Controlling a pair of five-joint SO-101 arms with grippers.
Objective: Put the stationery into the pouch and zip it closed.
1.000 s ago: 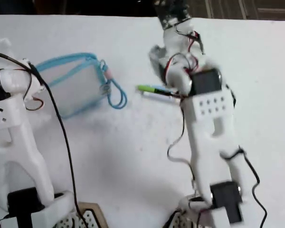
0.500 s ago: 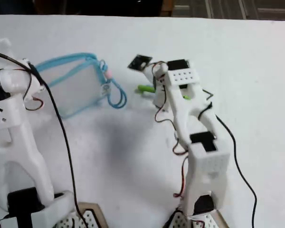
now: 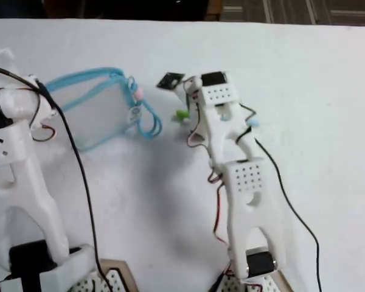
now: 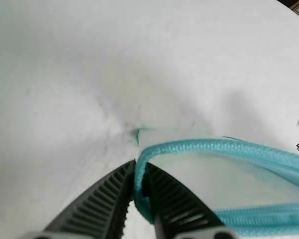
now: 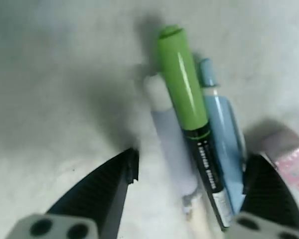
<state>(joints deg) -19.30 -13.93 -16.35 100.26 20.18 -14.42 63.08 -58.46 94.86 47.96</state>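
You were at what looked like a robotics lab or test bench. A plain white counter (image 3: 328, 91) carried two white plastic arms, the left arm (image 3: 21, 182) and the right arm (image 3: 249, 194), with bare wires (image 3: 85, 182) running loose along them. Their bases sat on perforated plates over a wooden board (image 3: 118, 267). Beyond the counter's far edge lay a dark room (image 3: 109, 9).

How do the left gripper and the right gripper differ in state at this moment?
The left gripper is shut on the teal edge of the pouch; the right gripper is open, holding nothing. The left is at the pouch; the right straddles the green marker and the pens beside it. Both have dark fingers.
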